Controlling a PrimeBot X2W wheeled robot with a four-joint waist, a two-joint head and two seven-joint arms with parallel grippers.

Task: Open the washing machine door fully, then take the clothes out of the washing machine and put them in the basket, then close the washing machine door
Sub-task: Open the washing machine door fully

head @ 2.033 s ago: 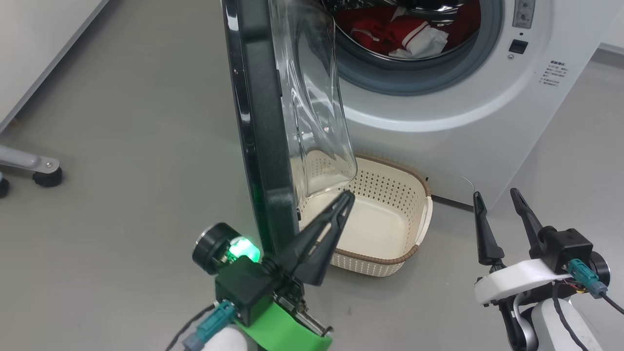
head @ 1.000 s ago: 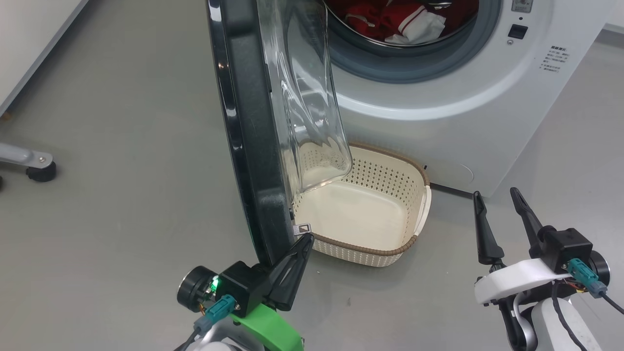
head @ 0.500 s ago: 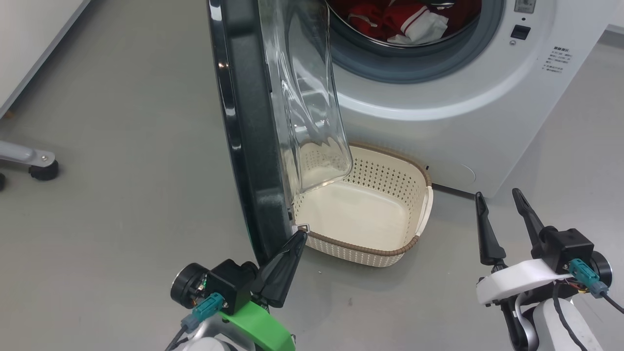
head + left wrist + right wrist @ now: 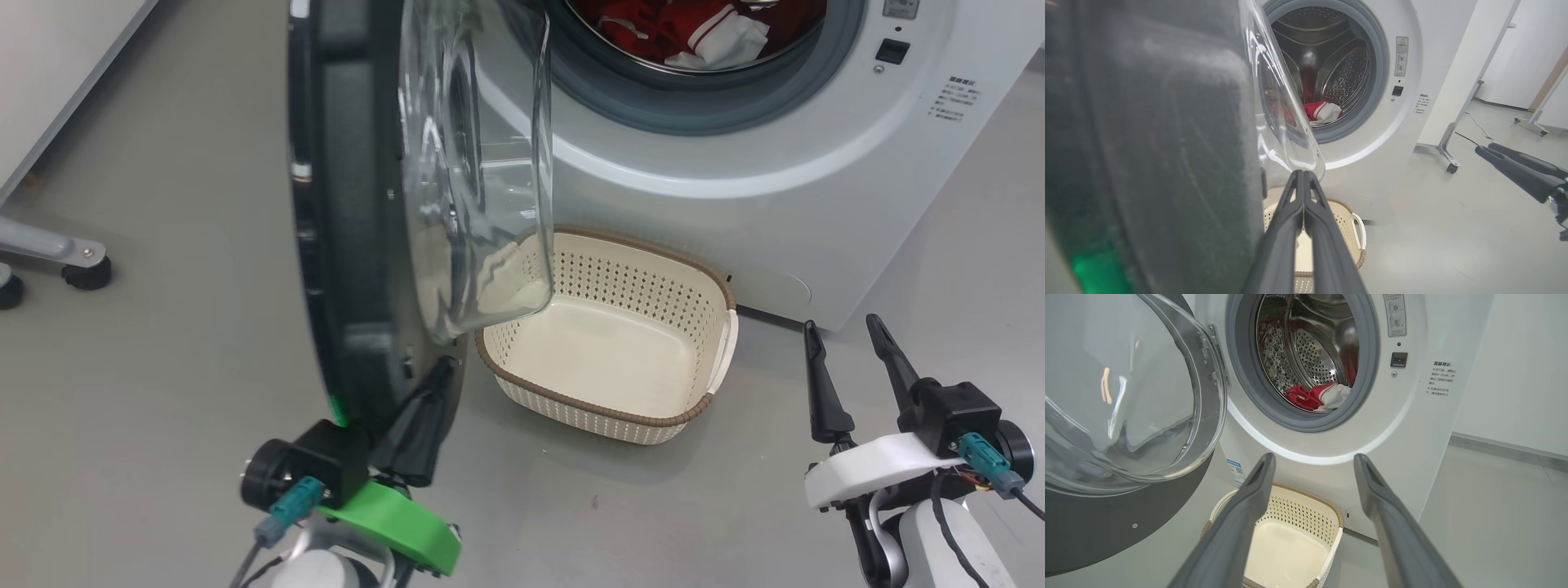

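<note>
Black and pressed together with nothing between them, the two long fingers of the left gripper (image 4: 443, 371) pointed up from a green wrist bracket (image 4: 392, 523) at the near left. They lay along the inner face of the washing machine door (image 4: 343, 204), a large round door with a wide glossy black rim and a bulging clear glass bowl, close to its lower edge. They looked to be resting on it, though contact could not be confirmed. In the left wrist view those shut fingers (image 4: 1303, 173) ran just beside the door's dark inner face. At the near right the right gripper (image 4: 841, 325) hovered with its fingers spread and empty, well apart from the door and aimed toward the machine.

The step in hand was, by my reading, the first one: swinging the door wide. It stood out from the front, roughly edge-on to the head camera, so it seemed only partly open. The next move would call for the left arm to push further leftward on the rim, avoiding the glass.

Beyond the door, the small cream perforated plastic basket (image 4: 596, 407) with its brown woven-look rim sat empty on the grey floor (image 4: 163, 245), against the foot of the big white front-loading washing machine (image 4: 735, 204). Red and white clothes (image 4: 694, 33) lay inside the drum, behind the grey rubber gasket (image 4: 653, 114).
</note>
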